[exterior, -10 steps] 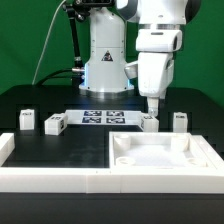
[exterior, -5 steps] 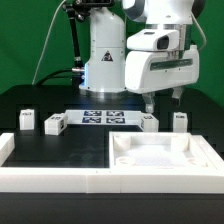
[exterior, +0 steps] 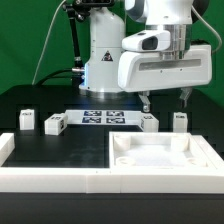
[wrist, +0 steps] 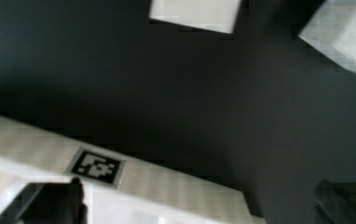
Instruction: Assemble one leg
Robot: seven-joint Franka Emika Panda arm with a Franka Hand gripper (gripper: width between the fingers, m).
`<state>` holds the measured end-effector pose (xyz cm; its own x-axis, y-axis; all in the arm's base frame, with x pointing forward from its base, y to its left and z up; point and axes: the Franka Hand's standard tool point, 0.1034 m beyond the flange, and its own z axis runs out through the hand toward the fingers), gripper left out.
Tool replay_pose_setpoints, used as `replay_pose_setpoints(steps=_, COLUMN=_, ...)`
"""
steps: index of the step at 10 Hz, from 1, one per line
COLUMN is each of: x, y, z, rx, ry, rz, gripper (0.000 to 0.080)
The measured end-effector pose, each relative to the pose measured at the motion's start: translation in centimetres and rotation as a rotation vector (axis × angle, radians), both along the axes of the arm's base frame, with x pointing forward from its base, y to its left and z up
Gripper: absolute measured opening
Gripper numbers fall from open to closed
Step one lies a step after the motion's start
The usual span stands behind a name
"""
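White leg (exterior: 149, 122) near end effector (exterior: 165, 101), released wide and empty, fingertips (wrist: 47, 205) cropped at blurry wrist view's edge

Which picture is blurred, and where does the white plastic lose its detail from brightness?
Wrist view: blurred all over; the tag and the white pieces have soft edges, and the gripper is dark and unsharp. Exterior view: sharper, evenly lit; the white panel is bright with little surface detail, the black table nearly without texture.

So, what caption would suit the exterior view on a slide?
Open end effector hovers above two of four small white legs, near the square socketed panel.
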<state>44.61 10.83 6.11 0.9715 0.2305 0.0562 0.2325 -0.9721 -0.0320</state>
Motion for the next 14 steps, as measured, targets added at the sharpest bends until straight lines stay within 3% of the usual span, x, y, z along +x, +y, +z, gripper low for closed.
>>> replay_pose_setpoints(steps=2, x=-1.1, y=2.1, z=-0.2, rx=0.021, ry=0.015, rz=-0.203, gripper=0.0649)
replay_pose_setpoints(steps=4, x=-1.5, y=3.2, z=-0.3, rx=0.045, ry=0.031, rz=-0.359, gripper=0.0649)
replay_pose_setpoints(steps=6, x=-1.5, y=3.3, z=-0.3, rx=0.059, ry=0.040, rz=-0.445, gripper=0.0649)
replay_pose_setpoints(steps=9, x=-1.9, y=3.1, z=-0.4, rx=0.045, ry=0.077, rz=-0.419, gripper=0.0649)
replay_pose_setpoints(steps=12, x=-4.2, y=3.0, z=-0.9, rx=0.019, ry=0.312, rz=-0.326, gripper=0.0649)
replay_pose_setpoints(steps=14, x=-4.6, y=3.1, z=-1.1, rx=0.014, ry=0.448, rz=-0.314, gripper=0.0649)
